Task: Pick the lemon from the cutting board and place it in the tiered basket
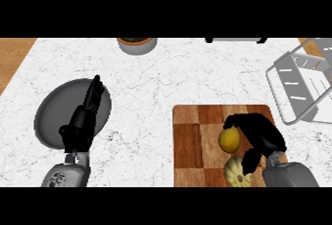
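Lemon (229,139) gripped on board (194,140), lower right.
Right hand (262,132) curls round it; left hand (88,112) rests straight-fingered, lower left.

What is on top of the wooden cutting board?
On the cutting board sit a yellow lemon and a pale ridged squash nearer the robot. The right hand curls round the lemon, hiding its right side. The board's corner under the forearm is covered.

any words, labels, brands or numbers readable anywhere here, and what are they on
None: no readable text shows in the head view.
The cutting board, lemon, tiered basket, grey plate and pot at the top edge carry no lettering.
A pale patterned patch on the left forearm is too blurred to read as text.
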You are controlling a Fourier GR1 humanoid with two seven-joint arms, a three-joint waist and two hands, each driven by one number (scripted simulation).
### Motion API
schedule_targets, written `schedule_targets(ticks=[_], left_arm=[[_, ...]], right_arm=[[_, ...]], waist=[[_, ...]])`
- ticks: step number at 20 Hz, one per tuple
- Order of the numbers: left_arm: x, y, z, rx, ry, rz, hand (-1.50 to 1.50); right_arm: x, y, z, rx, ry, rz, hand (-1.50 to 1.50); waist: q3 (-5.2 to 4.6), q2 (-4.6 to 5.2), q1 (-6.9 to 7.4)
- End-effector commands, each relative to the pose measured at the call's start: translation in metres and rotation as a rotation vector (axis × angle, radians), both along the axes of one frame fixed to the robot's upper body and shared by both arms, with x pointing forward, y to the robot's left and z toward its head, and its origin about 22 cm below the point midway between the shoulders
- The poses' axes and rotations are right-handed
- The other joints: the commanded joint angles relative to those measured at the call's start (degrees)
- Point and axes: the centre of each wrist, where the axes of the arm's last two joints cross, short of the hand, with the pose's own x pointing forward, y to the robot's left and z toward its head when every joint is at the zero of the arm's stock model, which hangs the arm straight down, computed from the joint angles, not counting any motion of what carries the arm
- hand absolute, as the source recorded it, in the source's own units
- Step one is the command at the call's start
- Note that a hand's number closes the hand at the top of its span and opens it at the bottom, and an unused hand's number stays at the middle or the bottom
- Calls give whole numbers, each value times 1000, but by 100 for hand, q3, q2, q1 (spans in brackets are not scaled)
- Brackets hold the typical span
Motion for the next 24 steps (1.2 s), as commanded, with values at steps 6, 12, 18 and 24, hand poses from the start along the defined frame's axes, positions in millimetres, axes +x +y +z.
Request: schedule_targets(ticks=[6,12,18,24], left_arm=[[8,0,5,-15,-10,-4,0],[-4,-3,0,-12,6,13,0],[-7,6,6,2,2,-1,0],[-2,2,-8,0,4,17,0]], right_arm=[[10,-5,-34,-54,-158,-23,150],[-20,-119,-21,-232,117,-219,150],[-36,-151,13,-256,-9,-345,150],[-43,-168,105,-213,-155,-436,150]], waist=[[104,78,18],[101,65,-65],[101,47,-44],[93,41,-116]])
